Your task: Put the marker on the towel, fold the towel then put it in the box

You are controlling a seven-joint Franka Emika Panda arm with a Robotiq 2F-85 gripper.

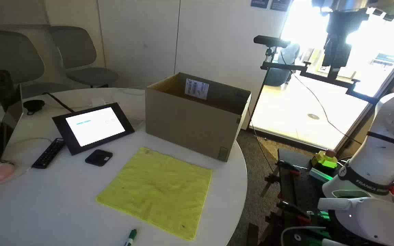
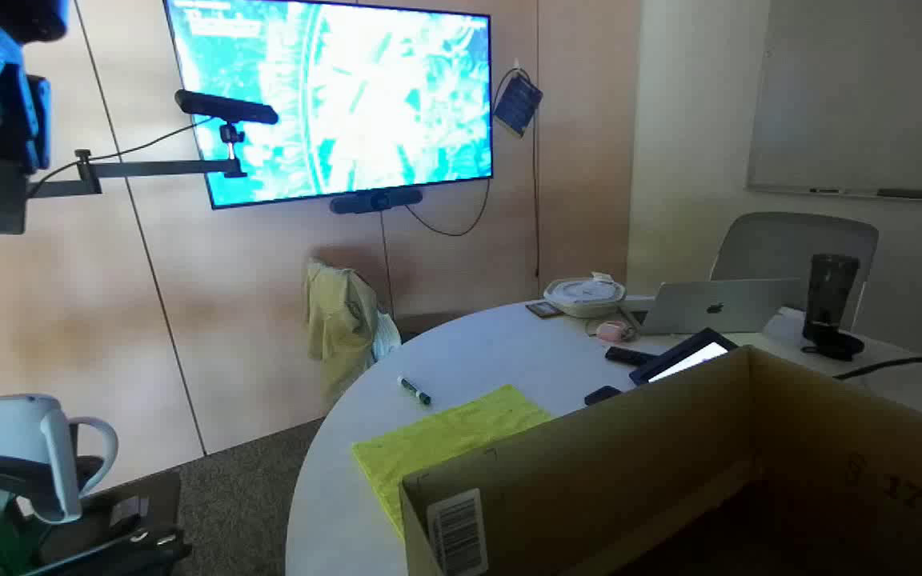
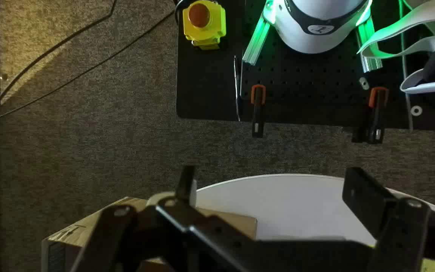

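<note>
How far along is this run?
Done: no step visible. The thin green-and-white marker lies beside the square yellow-green cloth towel, spread flat.
In hand: nothing; the black two-finger gripper is open, empty.
Left: marker onto towel, fold it, place it in the rectangular brown cardboard box.

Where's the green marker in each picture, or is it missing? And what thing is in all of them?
In an exterior view, the green marker is at the bottom edge, left of centre, partly cut off.
In an exterior view, the green marker is a little left of and below the middle.
In the wrist view, it doesn't show.
Shared landmark: the white table is in every view.
</note>
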